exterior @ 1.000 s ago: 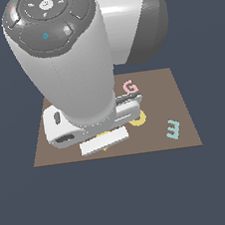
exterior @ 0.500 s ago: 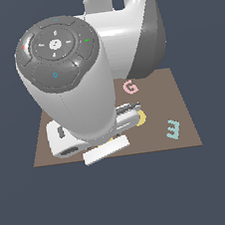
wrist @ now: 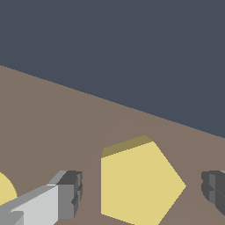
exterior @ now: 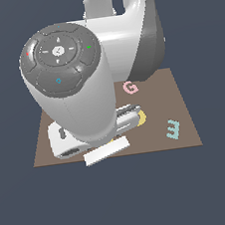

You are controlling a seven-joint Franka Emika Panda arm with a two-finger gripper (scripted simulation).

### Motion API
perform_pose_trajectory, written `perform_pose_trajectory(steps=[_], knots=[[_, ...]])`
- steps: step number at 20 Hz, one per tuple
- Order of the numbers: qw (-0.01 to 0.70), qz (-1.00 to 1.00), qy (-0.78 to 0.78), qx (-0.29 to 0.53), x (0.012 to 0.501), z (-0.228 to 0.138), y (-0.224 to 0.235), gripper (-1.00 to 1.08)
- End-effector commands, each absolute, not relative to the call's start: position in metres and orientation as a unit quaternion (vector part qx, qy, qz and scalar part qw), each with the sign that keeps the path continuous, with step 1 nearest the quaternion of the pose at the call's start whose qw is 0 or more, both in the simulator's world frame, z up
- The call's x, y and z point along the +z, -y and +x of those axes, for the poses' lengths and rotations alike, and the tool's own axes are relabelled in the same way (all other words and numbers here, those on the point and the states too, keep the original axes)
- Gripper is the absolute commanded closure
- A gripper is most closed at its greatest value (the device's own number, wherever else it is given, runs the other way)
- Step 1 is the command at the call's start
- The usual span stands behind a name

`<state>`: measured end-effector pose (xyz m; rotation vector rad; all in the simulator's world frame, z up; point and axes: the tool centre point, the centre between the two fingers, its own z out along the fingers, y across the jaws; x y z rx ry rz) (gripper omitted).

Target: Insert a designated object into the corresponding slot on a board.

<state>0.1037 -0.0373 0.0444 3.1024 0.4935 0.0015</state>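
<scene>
The yellow pentagon piece (wrist: 138, 184) lies flat on the brown board (wrist: 52, 127). In the wrist view my gripper (wrist: 140, 190) is open, with one finger (wrist: 67, 193) on each side of the pentagon and a gap between each finger and the piece. In the exterior view the arm covers the middle of the board (exterior: 180, 100), so the fingers, the pentagon and both dark slots are hidden there. The white hand (exterior: 88, 140) sits low over the board's front edge.
A yellow ring (exterior: 142, 118) pokes out beside the hand and shows at the edge of the wrist view (wrist: 4, 193). A pink letter G (exterior: 130, 87) and a teal letter E (exterior: 173, 128) lie on the board toward the exterior view's right.
The arm's upper body has dipped lower in the exterior view and the hand has turned slightly. The yellow sliver seen under the hand a second ago is now smaller but still shows.
</scene>
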Motion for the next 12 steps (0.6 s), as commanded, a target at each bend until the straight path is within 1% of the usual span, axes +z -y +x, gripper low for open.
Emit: perform_pose_trajectory(steps=[1,5,6,12], knots=[[0.000,0.988,-0.157,0.000,0.0363,0.1031,0.0373,-0.92],[0.000,0.988,-0.157,0.000,0.0300,0.1030,0.0372,-0.92],[0.000,0.988,-0.157,0.000,0.0300,0.1030,0.0372,1.08],[0.000,0.988,-0.157,0.000,0.0300,0.1030,0.0372,1.08]])
